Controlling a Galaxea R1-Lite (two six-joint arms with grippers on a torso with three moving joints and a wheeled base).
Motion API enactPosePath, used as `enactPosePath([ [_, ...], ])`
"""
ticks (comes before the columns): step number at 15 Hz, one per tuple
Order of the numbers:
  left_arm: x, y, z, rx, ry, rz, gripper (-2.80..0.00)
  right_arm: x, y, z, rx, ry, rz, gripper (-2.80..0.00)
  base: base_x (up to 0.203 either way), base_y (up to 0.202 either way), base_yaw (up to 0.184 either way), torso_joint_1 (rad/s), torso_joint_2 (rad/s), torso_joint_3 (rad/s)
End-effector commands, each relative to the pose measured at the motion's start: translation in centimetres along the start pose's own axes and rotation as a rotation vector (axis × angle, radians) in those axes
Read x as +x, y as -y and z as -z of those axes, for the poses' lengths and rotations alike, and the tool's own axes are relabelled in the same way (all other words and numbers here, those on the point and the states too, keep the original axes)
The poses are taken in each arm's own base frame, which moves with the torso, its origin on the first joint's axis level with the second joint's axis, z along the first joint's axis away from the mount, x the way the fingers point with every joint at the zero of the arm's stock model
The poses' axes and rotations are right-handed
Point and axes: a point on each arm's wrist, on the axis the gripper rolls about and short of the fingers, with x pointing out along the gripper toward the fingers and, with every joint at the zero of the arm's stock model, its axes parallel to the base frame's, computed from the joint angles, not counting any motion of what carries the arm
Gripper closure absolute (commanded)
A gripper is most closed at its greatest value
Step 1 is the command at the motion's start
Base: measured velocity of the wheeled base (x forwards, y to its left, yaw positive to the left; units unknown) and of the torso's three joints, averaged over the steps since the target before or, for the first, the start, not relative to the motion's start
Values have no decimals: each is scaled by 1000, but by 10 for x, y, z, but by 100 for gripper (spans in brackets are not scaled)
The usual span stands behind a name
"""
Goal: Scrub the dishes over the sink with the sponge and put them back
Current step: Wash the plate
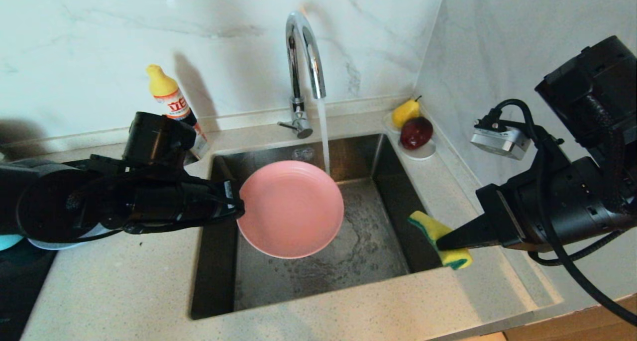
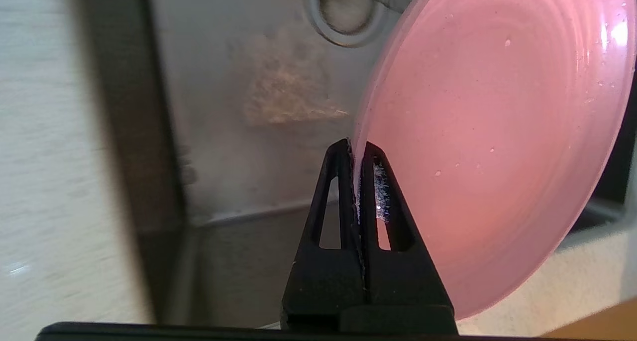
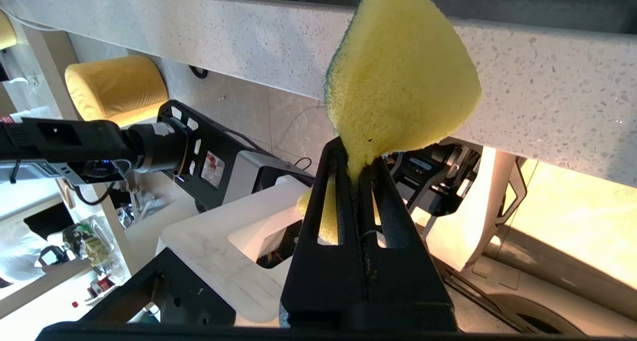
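Note:
A round pink plate (image 1: 291,209) hangs tilted over the steel sink (image 1: 368,241), its far rim close to the water stream running from the tap. My left gripper (image 1: 240,205) is shut on the plate's left rim; in the left wrist view the plate (image 2: 492,147) has its edge pinched between the two black fingers of that gripper (image 2: 356,147). My right gripper (image 1: 440,242) is shut on the yellow sponge (image 1: 440,232) with its green layer, at the sink's right edge. The sponge (image 3: 398,77) bulges out past the right gripper (image 3: 357,154). Under my left arm, pale plate edges (image 1: 15,242) show.
The chrome tap (image 1: 304,52) runs water into the sink. A yellow-capped detergent bottle (image 1: 174,102) stands on the counter at the back left. A white saucer (image 1: 420,152) with a pear and a dark red fruit sits at the back right corner. The round drain (image 2: 346,12) lies below the plate.

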Motion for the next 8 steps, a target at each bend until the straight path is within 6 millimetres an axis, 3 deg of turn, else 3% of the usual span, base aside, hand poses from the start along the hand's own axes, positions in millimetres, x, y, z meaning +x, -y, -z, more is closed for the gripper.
enactPosePath([
  [1, 14, 15, 7, 28, -35, 19, 0, -1, 0, 2, 3, -4, -1, 0, 0, 0, 0, 0, 0, 0],
  [8, 37, 54, 28, 69, -78, 38, 0, -1, 1, 2, 5, -8, 1, 0, 0, 0, 0, 0, 0, 0],
])
